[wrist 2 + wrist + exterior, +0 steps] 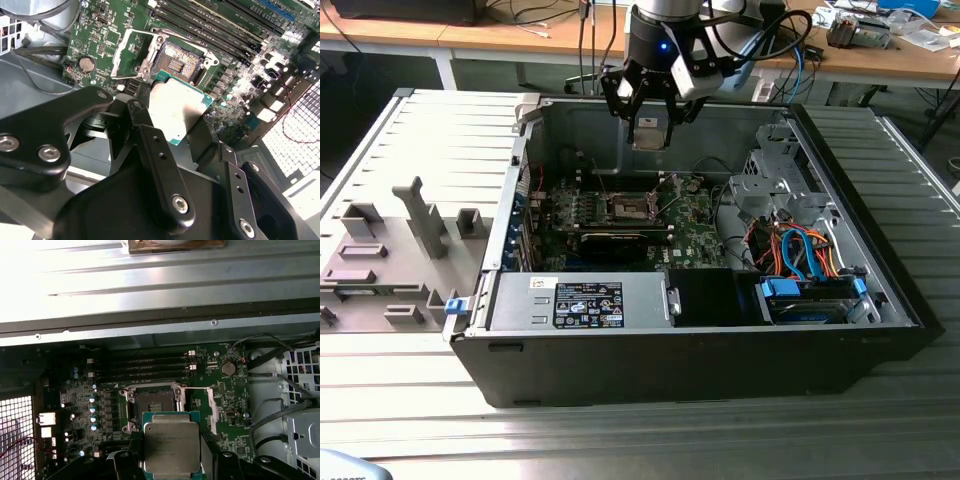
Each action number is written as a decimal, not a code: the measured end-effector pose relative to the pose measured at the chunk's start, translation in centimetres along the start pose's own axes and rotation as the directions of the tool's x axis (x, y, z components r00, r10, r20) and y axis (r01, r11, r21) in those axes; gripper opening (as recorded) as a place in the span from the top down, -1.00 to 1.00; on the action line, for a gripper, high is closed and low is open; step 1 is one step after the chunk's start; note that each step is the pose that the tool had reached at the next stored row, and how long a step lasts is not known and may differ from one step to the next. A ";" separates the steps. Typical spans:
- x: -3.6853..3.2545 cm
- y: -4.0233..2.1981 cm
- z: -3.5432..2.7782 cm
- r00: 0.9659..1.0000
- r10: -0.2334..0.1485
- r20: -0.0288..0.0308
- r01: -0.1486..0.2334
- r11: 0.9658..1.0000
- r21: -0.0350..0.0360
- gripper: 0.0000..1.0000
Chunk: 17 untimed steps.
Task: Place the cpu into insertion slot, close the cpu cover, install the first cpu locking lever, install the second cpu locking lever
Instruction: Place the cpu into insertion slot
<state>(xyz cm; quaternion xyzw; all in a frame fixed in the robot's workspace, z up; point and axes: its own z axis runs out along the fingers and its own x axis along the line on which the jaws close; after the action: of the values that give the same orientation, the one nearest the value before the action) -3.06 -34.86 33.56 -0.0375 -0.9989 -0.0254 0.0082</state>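
Above the open insertion slot (152, 407), the claw (172, 457) pinches the cpu (172, 440) by its edges.

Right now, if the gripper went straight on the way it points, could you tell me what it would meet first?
The gripper and its held cpu would likely meet the insertion slot first; nothing lies between them. Depth is unclear, so it might catch the slot's rim instead.
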 end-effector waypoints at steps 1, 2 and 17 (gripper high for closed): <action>0.00 0.00 0.01 1.000 0.003 0.000 -0.003 1.000 0.000 -0.09; 0.00 0.00 0.01 1.000 0.005 0.000 -0.005 1.000 0.000 -0.09; 0.00 0.00 0.08 0.999 0.033 0.002 -0.033 0.999 -0.001 -0.09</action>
<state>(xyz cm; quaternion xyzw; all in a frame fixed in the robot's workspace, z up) -3.06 -34.86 33.48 -0.0542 -0.9982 -0.0256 0.0078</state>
